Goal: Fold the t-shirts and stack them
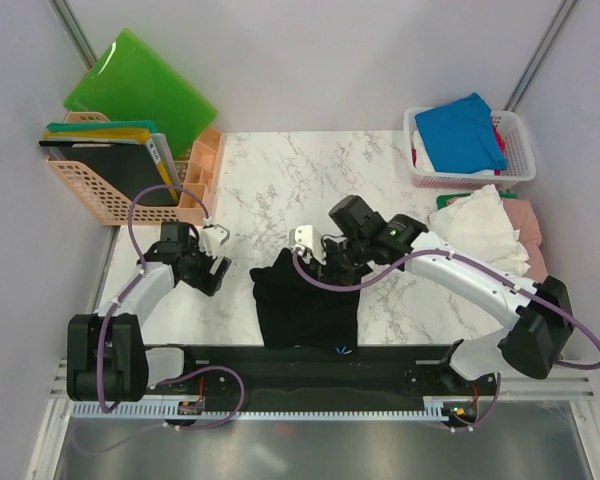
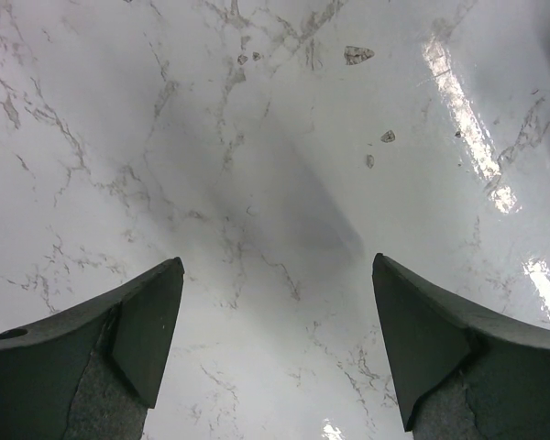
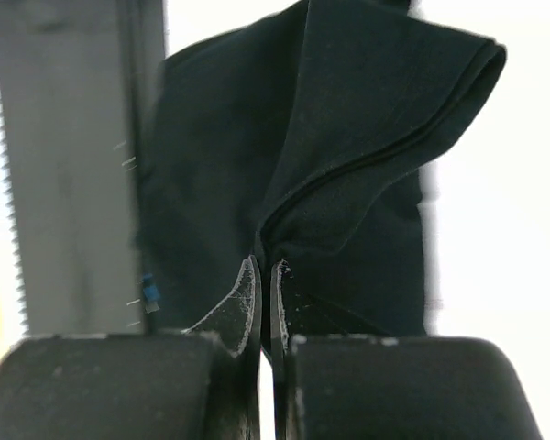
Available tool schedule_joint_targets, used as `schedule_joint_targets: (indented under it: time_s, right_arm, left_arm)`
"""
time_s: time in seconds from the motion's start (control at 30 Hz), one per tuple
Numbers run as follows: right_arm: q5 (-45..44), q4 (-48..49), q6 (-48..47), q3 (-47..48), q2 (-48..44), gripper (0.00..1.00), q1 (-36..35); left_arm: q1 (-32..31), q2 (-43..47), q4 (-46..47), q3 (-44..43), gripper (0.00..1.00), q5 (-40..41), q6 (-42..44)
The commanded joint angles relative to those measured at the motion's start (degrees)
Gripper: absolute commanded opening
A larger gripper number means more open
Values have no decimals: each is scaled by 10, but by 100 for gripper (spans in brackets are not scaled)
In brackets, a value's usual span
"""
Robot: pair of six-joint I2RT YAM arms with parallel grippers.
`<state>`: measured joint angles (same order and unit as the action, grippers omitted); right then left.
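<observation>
black t-shirt (image 1: 305, 312), draped near-far, right tool (image 3: 266, 266) pinching

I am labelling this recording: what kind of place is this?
Likely a robot lab cell: left arm and right arm at a marble-pattern table, plain grey walls, white basket of t-shirts.

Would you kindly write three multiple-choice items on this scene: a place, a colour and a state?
1. Where does the bright blue t-shirt lie?
A. in the white basket
B. draped over an arm
C. on the floor
2. What colour is the t-shirt in the right gripper?
A. pink
B. green
C. black
3. How does the left gripper stand?
A. shut on cloth
B. open above the marble table
C. shut, empty
Answers: 1 A, it tops the basket's pile; 2 C, the black t-shirt is clamped there; 3 B, a wide gap shows only tabletop.
</observation>
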<state>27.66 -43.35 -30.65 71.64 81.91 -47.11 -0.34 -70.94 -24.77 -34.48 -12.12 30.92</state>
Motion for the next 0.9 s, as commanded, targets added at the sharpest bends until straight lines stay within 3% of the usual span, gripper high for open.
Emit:
schedule_joint_targets:
  time_s: [0.0,0.07,0.17,0.3,0.33,0.57,0.87]
  right_arm:
    - [80,-9,39,-51,-13,0,-17]
    - [108,1,52,-90,-11,12,-42]
    - [98,20,43,-124,-23,52,-60]
    - [84,28,38,-127,-33,63,-65]
    - [77,30,37,-124,-33,72,-66]
    - [28,51,43,-94,-60,92,-66]
    - [26,104,42,-85,4,93,-67]
  left_arm:
    - [1,9,8,2,91,0,13]
    - [1,6,8,-1,91,0,13]
    - [1,4,12,-5,91,-3,10]
    - [1,5,10,-5,91,0,10]
    - [1,4,10,-4,91,0,9]
    - [1,8,11,10,91,1,10]
    - [1,-2,17,8,91,-6,-2]
